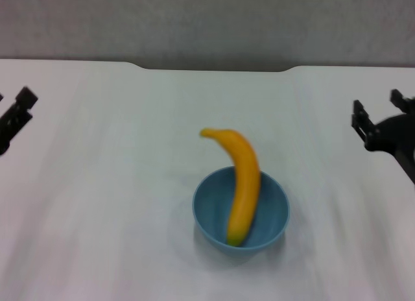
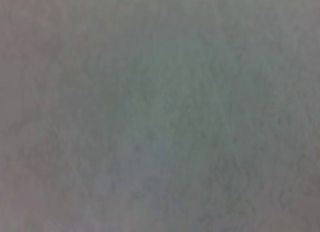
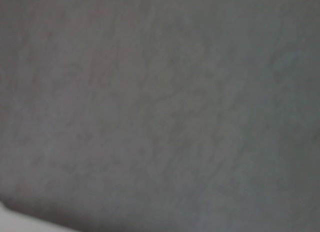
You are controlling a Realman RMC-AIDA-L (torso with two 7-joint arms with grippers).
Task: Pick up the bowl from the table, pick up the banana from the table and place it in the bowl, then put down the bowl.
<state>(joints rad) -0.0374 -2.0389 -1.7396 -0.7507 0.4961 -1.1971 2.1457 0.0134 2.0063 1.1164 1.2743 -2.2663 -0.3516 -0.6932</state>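
Observation:
The light-blue bowl stands on the white table, near the middle and towards the front. The yellow banana lies in it, dark tip down against the near wall, stem end leaning out over the far rim. My left gripper hovers at the far left edge of the head view, open and holding nothing. My right gripper is at the far right, open as well, fingers apart with nothing between them. Both are well away from the bowl. The wrist views show only a plain grey surface.
The table's far edge has a shallow notch, with a grey wall behind it. Bare tabletop lies on both sides of the bowl.

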